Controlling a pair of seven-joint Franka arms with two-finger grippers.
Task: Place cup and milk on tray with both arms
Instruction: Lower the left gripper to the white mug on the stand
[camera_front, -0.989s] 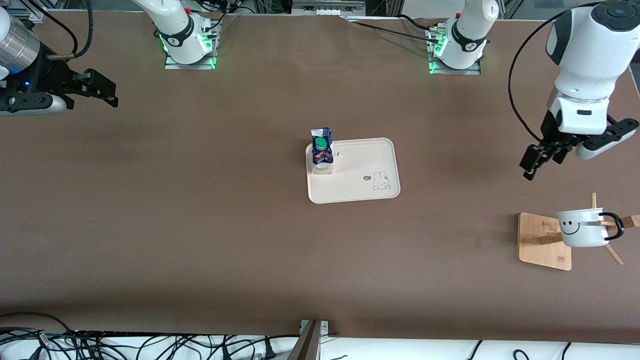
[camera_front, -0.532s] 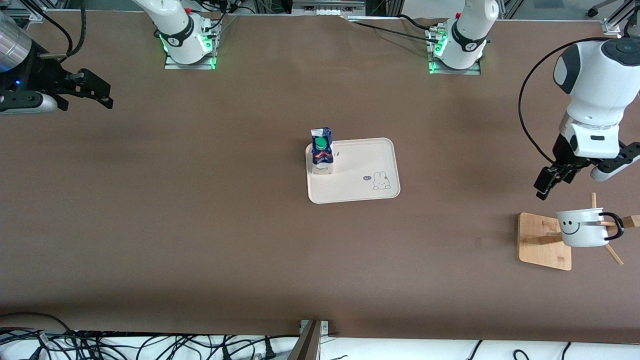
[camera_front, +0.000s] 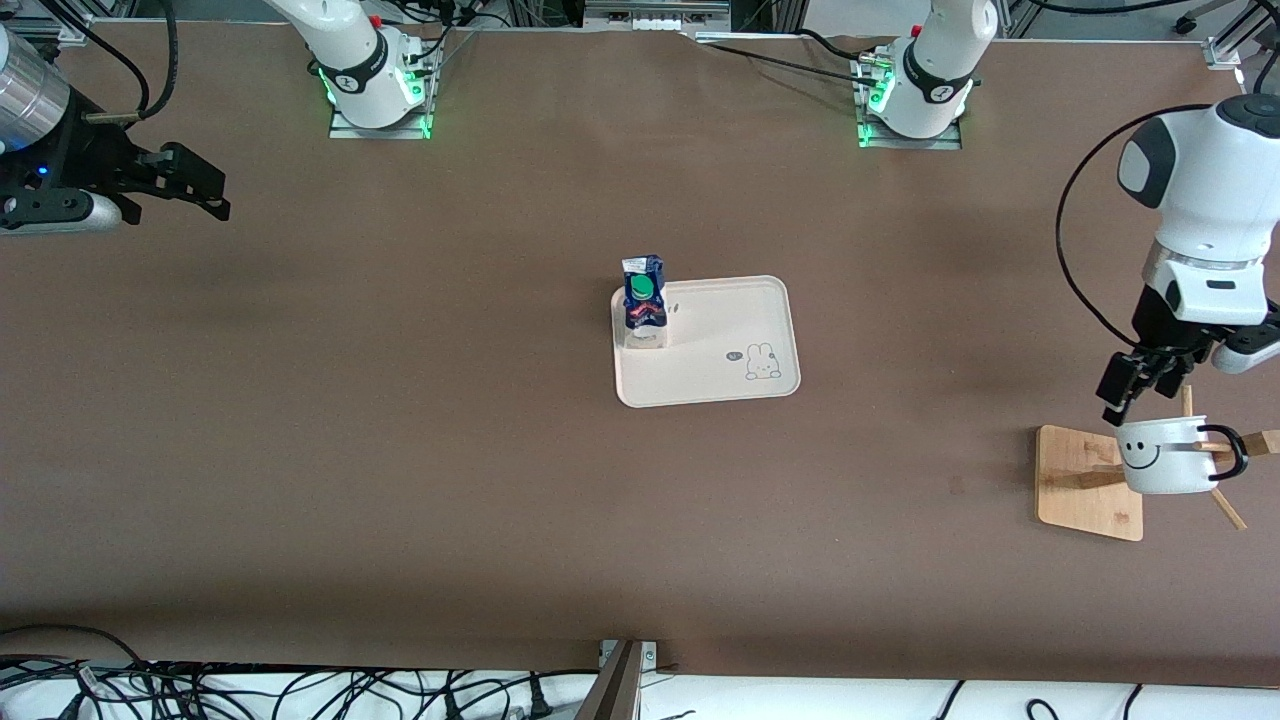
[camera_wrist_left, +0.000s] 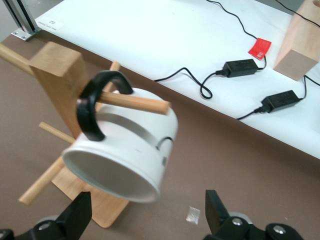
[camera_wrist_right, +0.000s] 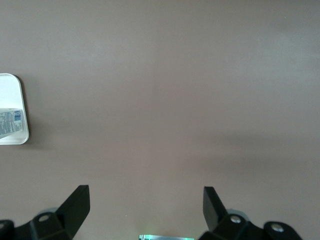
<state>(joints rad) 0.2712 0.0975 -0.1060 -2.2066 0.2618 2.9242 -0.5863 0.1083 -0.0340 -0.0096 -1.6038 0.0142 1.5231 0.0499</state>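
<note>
At the left arm's end of the desk (camera_front: 400, 470), the cup (camera_front: 1163, 456) hangs by its black loop handle on a peg of the bamboo stand (camera_front: 1090, 482), lying on its side. From the wrist view its open mouth faces the left claw (camera_wrist_left: 147, 220) and its long axis runs across the peg, roughly level with the desk. The left claw (camera_front: 1140, 385) hovers just above the cup's rim, fingers apart and not touching it; the cup lies straight ahead between the two fingertips.

My judgement is that the coming move depends on closing over the rim and then drawing the cup off along the peg, since lifting straight up would catch the handle.

Farther toward the middle, the milk (camera_front: 643, 300) stands upright on the tray (camera_front: 735, 385), at its corner toward the right arm's end. The right claw (camera_front: 190, 185) waits over bare desk, fingers apart, holding nothing. Brown desk between stand and tray shows nothing in the way.
</note>
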